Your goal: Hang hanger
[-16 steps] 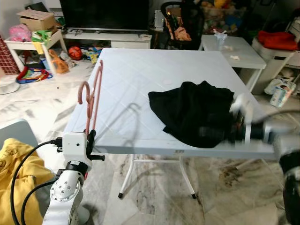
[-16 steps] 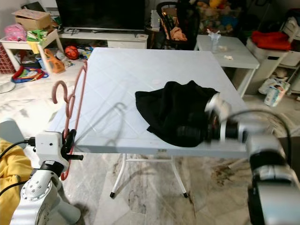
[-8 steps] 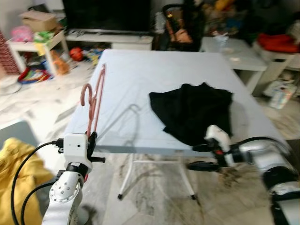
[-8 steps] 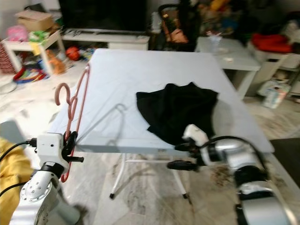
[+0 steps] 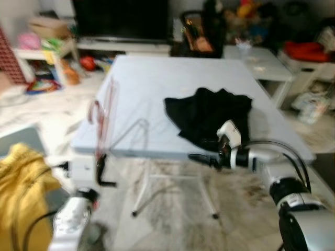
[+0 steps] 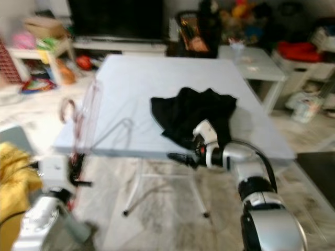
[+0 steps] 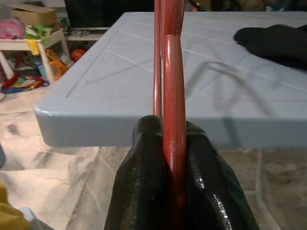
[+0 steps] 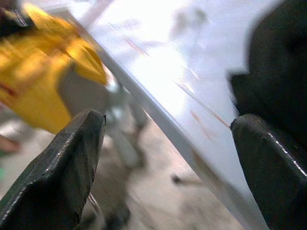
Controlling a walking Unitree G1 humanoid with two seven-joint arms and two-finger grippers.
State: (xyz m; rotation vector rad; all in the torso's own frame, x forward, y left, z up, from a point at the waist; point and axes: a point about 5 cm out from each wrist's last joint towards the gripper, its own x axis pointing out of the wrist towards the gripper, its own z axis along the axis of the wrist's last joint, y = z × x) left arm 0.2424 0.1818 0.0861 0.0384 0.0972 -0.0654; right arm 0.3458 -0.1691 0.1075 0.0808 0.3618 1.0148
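A thin pink-red hanger [image 5: 103, 112] stands upright at the front left corner of the pale blue table [image 5: 157, 78]. My left gripper [image 5: 100, 171] is shut on its lower bar, and in the left wrist view the bar [image 7: 172, 96] runs between the two black fingers [image 7: 144, 191]. A black garment [image 5: 209, 117] lies crumpled on the right half of the table. My right gripper [image 5: 201, 158] reaches leftward along the table's front edge, just in front of the garment. Its fingers [image 8: 62, 167] stand wide apart with nothing between them.
A yellow cloth [image 5: 21, 178] lies low at the left beside my left arm. Behind the table are a TV stand [image 5: 120, 44], toys on the floor [image 5: 47, 78], a dark chair [image 5: 201, 31] and a small white table [image 5: 261, 60]. Folding table legs [image 5: 144, 193] stand underneath.
My right arm swung off the garment's right side, dipped below the table edge, and now points left at the front edge. The views shifted and blurred. The left gripper keeps the hanger.
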